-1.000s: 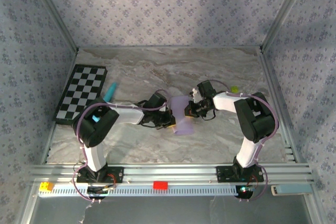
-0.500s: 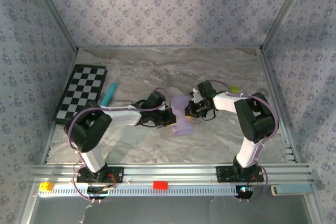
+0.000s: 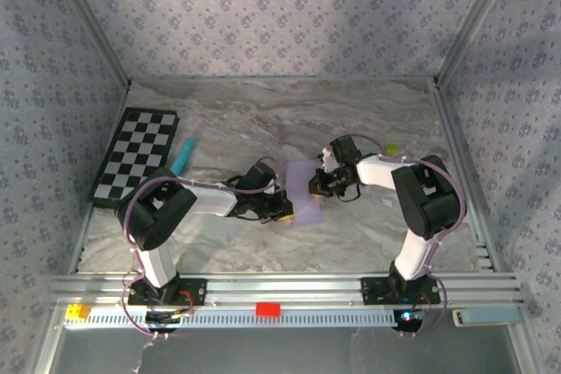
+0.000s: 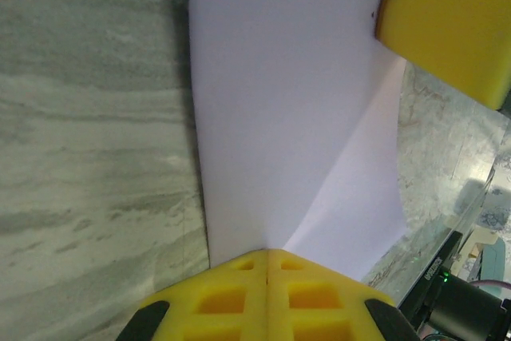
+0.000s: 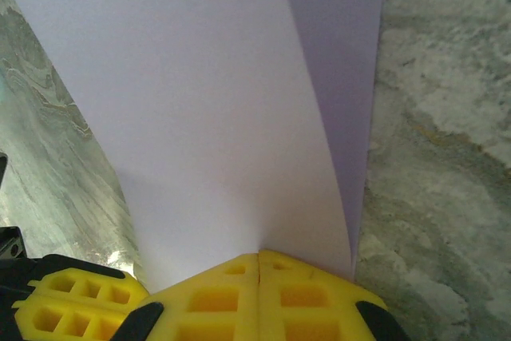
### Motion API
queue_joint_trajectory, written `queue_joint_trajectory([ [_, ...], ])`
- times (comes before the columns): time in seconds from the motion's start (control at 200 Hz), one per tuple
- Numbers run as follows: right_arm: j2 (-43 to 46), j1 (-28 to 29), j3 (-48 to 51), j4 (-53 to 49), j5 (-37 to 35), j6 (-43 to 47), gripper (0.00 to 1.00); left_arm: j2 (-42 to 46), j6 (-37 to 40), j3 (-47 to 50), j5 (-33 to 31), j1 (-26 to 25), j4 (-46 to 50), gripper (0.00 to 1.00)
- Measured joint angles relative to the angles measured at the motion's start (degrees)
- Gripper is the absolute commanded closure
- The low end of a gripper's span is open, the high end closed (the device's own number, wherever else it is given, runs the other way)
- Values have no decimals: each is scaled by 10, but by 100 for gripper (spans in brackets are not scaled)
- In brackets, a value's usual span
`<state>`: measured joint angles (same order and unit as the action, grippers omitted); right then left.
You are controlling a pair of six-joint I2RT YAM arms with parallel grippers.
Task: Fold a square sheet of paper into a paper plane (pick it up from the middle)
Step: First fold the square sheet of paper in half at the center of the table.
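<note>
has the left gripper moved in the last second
Yes, slightly: the left gripper has slid toward the near rail, away from the checkerboard, shut on the square sheet of paper.

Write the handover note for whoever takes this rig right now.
Left gripper: shut on one edge of the lilac sheet.
Right gripper: shut on the opposite side.
The lilac sheet is held between both arms over mid-table, apparently folded over once.
Done: pickup and, it seems, a first fold.
Left: the remaining folds; no dart shape yet.
Checkerboard and teal pen lie to the left, apart from the work.
</note>
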<state>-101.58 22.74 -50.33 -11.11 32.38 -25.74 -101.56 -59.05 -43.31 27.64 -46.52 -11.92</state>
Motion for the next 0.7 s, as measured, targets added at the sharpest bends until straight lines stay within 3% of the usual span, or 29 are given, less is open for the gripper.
queue_joint_trajectory([
  [0.25, 1, 0, 2, 2, 0, -2, 100, 25, 7, -2, -12, -6, 38, 95],
  [0.7, 2, 0, 4, 5, 0, -4, 100, 8, -8, -7, 14, -21, 6, 95],
])
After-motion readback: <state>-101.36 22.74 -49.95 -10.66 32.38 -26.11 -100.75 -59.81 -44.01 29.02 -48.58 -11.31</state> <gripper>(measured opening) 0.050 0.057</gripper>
